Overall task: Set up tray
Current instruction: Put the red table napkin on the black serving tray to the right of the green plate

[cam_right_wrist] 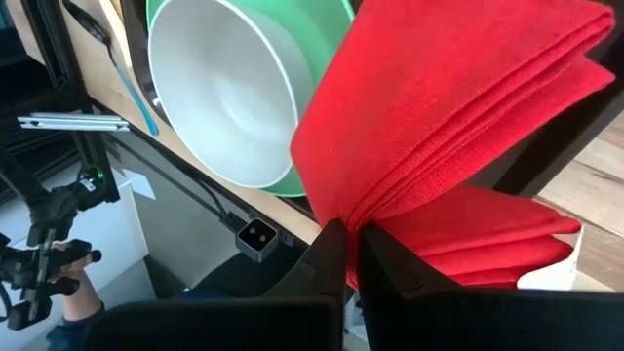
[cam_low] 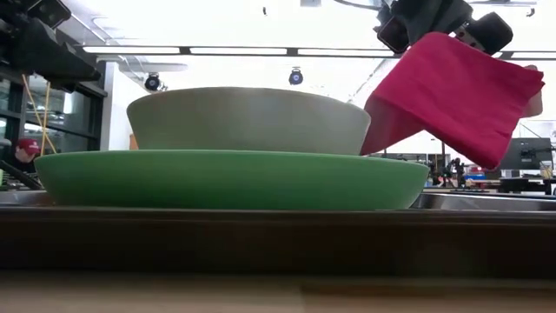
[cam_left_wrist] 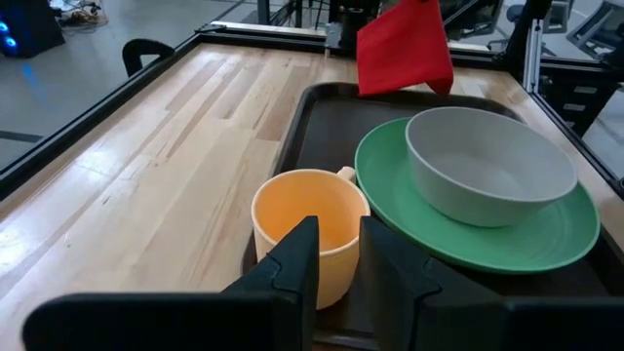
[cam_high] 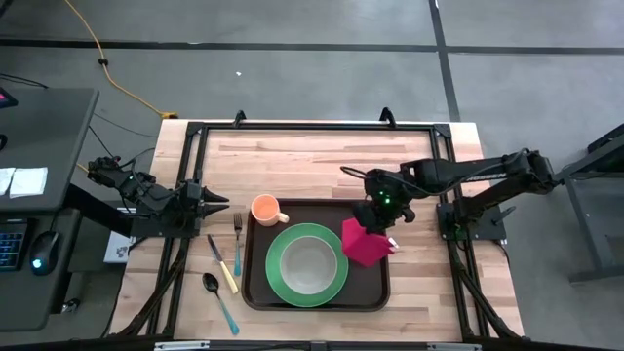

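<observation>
Red napkin [cam_high: 363,244] pinched, right gripper [cam_high: 375,226] above tray [cam_high: 255,283].

The tray [cam_high: 255,292] is a large, dark brown rectangle with rounded corners and a raised rim. It lies flat on the wooden worktop [cam_high: 322,161], at the middle of its near half, long side running left to right. Its surface shows bare along the edges and corners.

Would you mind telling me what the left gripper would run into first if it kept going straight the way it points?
Most likely the orange cup, straight ahead of the left gripper; how much gap remains is unclear.
</observation>
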